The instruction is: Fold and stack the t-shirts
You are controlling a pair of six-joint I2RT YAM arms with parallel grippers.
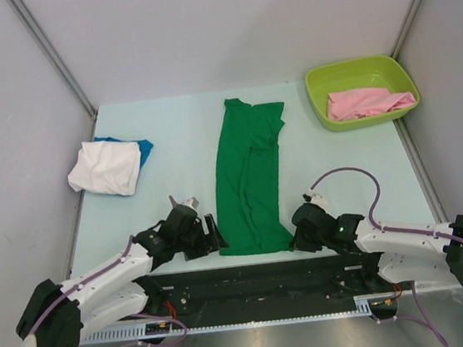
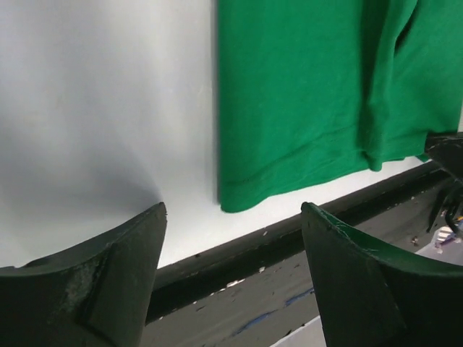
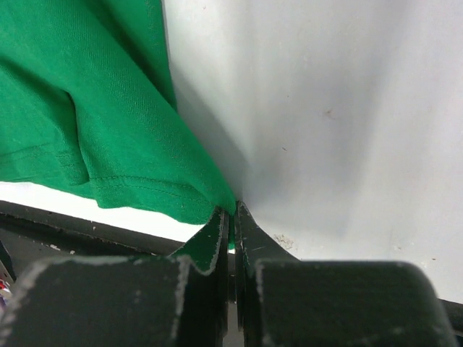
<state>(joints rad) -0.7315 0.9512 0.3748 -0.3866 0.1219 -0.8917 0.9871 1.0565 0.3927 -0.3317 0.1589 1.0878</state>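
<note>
At the left of the overhead view we note a folded white t-shirt [image 1: 105, 167] lying on a blue t-shirt [image 1: 144, 143], of which only an edge shows at its upper right. Lower and nearer the centre, the left gripper [image 1: 213, 232] sits low over the pale table [image 1: 167, 122], just beside the bottom left corner of the green t-shirt [image 1: 251, 175]. Its wrist view shows the jaws spread wide with nothing between them. The hem corner lies just beyond the fingertips.

The green t-shirt occupies the centre of the frame as a long narrow strip, collar at the top, hem at the table's near edge. At its bottom right corner the right gripper [image 1: 299, 234] is pinched closed on the hem, and its wrist view shows green cloth caught between the fingers. In the upper right a lime-green tub [image 1: 359, 121] holds a crumpled pink t-shirt [image 1: 367, 103].
</note>
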